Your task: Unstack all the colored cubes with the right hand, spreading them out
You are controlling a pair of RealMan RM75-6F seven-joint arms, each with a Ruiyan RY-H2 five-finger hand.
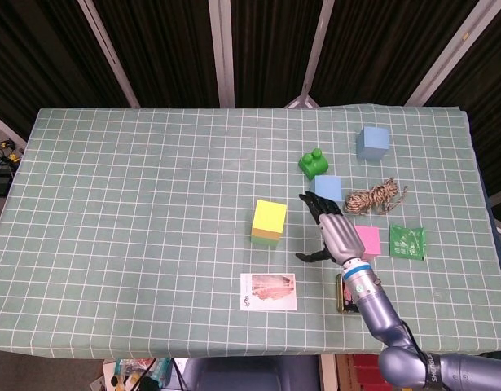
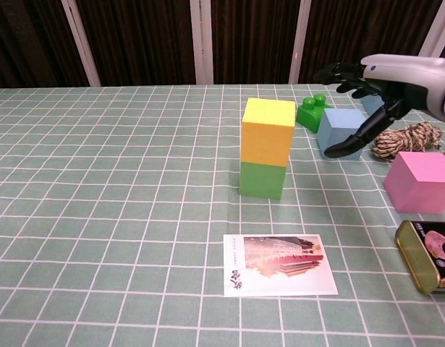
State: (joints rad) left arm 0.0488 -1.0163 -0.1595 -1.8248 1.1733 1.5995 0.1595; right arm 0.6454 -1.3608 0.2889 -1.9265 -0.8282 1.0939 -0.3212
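Right now, as it stands:

Right hand: the right hand point(image 1: 331, 230) hangs above the cloth with fingers spread and thumb point(image 2: 346, 143) hooked downward, nothing in its grasp. It sits just right of the stack, not touching it.

Stack: a yellow cube point(image 2: 268, 131) rests squarely on a green cube point(image 2: 263, 179), near the middle of the table point(image 1: 136, 204). From the head view only a green sliver shows beneath the yellow top point(image 1: 270, 217).

Cubes already apart: a pink cube point(image 1: 367, 241) lies right of the hand; one light-blue cube point(image 2: 341, 129) sits partly behind the hand; a second light-blue cube point(image 1: 372, 142) stands farther back, toward the far right.

Left hand: neither view shows it.

Other bits: a green toy brick point(image 1: 314, 162) sits just behind the nearer blue cube; a coil of twine point(image 1: 374, 196) lies beside that cube; a green packet point(image 1: 406, 242) lies right of the pink cube; a dark tin point(image 2: 430, 256) sits near the front edge; a printed card point(image 1: 268, 292) lies in front of the stack.
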